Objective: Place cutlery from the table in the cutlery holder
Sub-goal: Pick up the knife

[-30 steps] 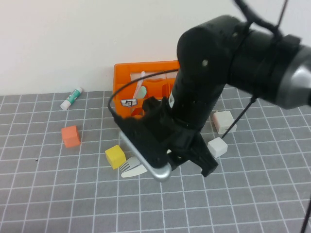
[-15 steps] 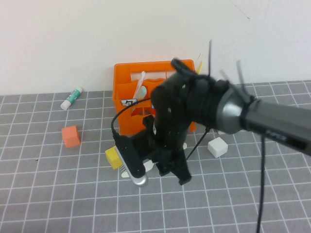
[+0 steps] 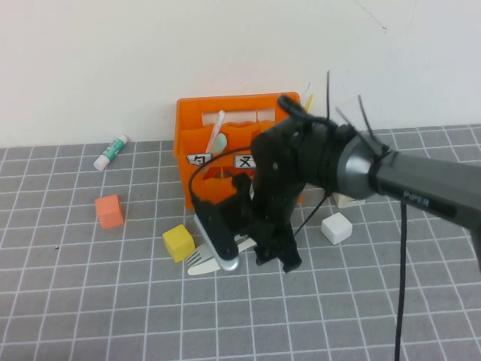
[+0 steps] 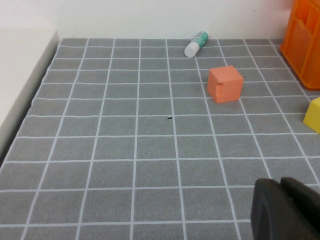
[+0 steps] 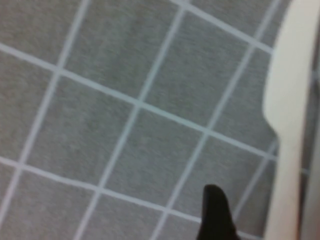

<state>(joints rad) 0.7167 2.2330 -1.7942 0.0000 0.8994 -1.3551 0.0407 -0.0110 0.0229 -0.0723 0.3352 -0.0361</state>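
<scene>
**Right arm lowers over cutlery lying in front of the orange holder**

The landmark is the bright orange slotted plastic cutlery holder [image 3: 240, 147], standing at the back of the grey gridded table [image 3: 90, 301]. A pale spoon already stands in its left compartment. Just in front of the holder lies a cream-white plastic knife [image 5: 287, 125], flat on the table; beside it, pale fork tines [image 3: 197, 262] peek out from under the arm. The right gripper [image 3: 274, 256] hangs low over these pieces, its black fingers spread apart and holding nothing; one fingertip [image 5: 215, 212] sits near the knife without touching it. The left gripper [image 4: 287, 210] is closed and empty, parked well to the left of the holder.

The knife looks light, stiff and smooth, so it may slide or skate. Pinching across the narrow handle near its middle seems the safest hold.

A yellow cube [image 3: 179, 242] sits just left of the fork.
</scene>
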